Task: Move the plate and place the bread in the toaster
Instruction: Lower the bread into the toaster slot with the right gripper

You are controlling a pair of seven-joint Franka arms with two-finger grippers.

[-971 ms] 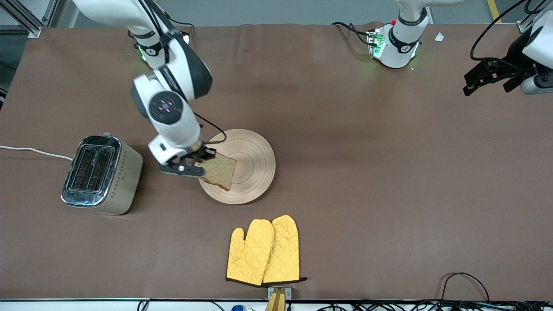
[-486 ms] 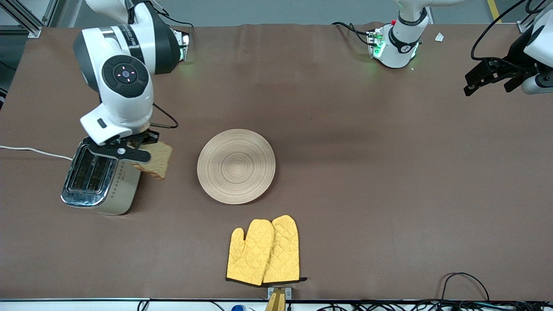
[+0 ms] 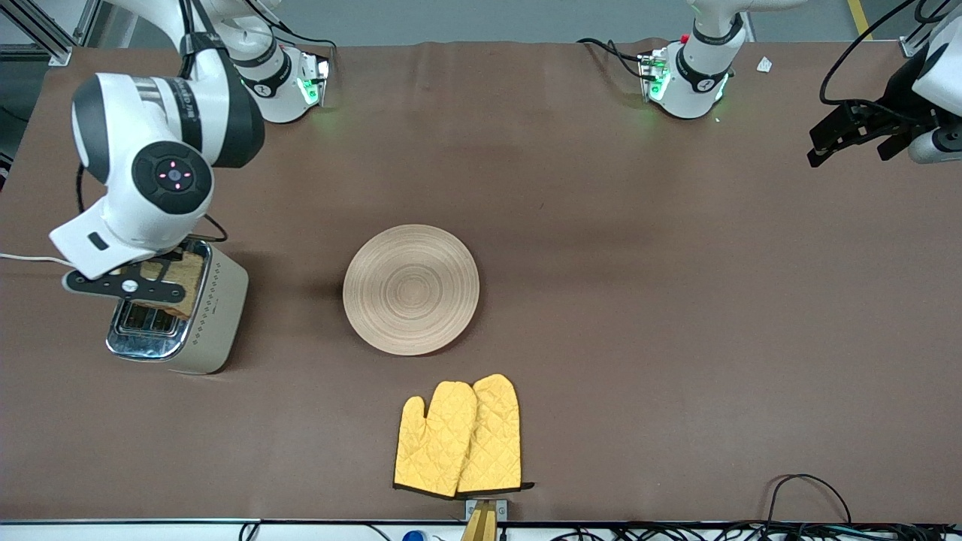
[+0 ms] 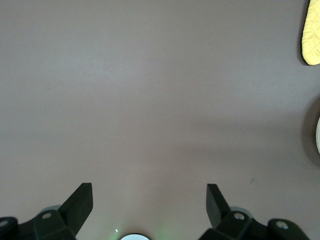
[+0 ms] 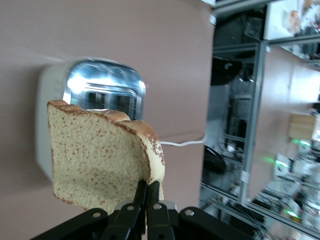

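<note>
One speckled bread (image 5: 97,155) slice over chrome toaster (image 5: 102,90)

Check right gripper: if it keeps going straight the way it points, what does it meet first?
Most likely the toaster. The right gripper is shut on the bread above the toaster's chrome top, so the slice's free edge would arrive first. Whether it lines up with a slot or hits the chrome beside it is unclear.
</note>
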